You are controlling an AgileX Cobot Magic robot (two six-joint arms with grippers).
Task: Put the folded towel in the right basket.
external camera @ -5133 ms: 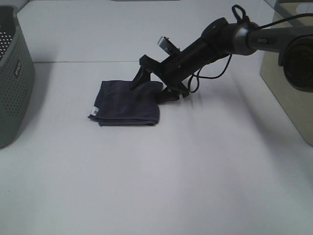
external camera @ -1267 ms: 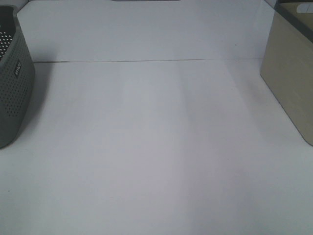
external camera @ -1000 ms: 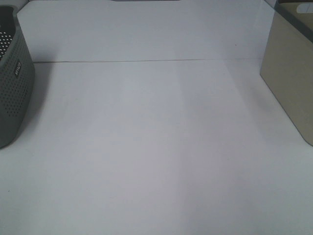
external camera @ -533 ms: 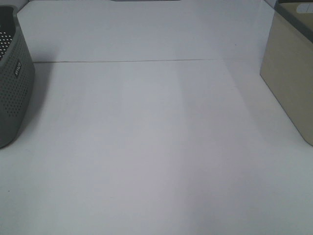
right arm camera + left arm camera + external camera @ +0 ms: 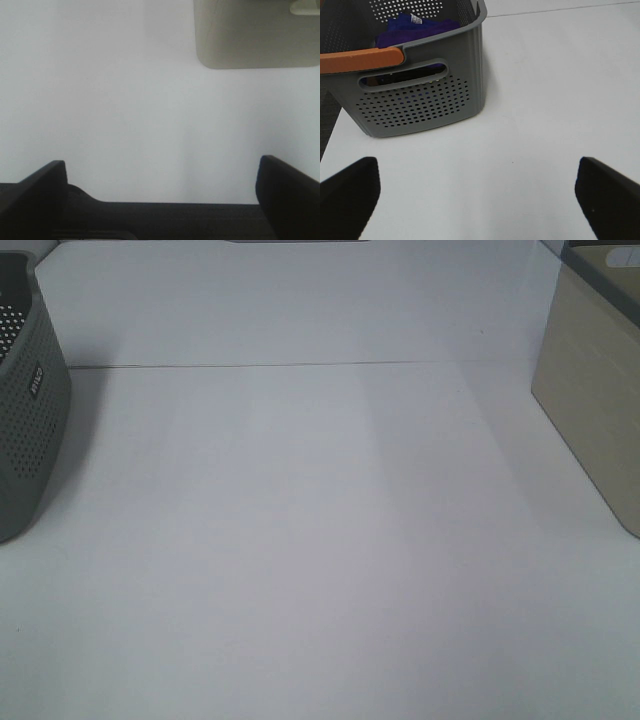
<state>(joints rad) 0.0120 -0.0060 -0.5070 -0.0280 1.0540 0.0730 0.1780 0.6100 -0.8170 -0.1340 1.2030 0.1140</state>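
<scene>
The dark folded towel is not in view anywhere on the table. The beige right basket (image 5: 592,390) stands at the right edge; only its outer wall and a bit of its rim show, and its inside is hidden. It also shows in the right wrist view (image 5: 252,37). My right gripper (image 5: 162,170) is open and empty over bare table, short of that basket. My left gripper (image 5: 480,200) is open and empty, its fingers (image 5: 607,192) spread wide. Neither arm shows in the exterior high view.
A grey perforated basket (image 5: 25,410) stands at the left edge. In the left wrist view the grey basket (image 5: 420,97) has an orange handle (image 5: 360,59) and blue-purple cloth (image 5: 415,27) inside. The white table (image 5: 320,540) has a thin seam across its back.
Five seconds ago my right gripper was at the dark towel in the table's middle. Both towel and arm have left the exterior high view. Nothing differs over the last second.
</scene>
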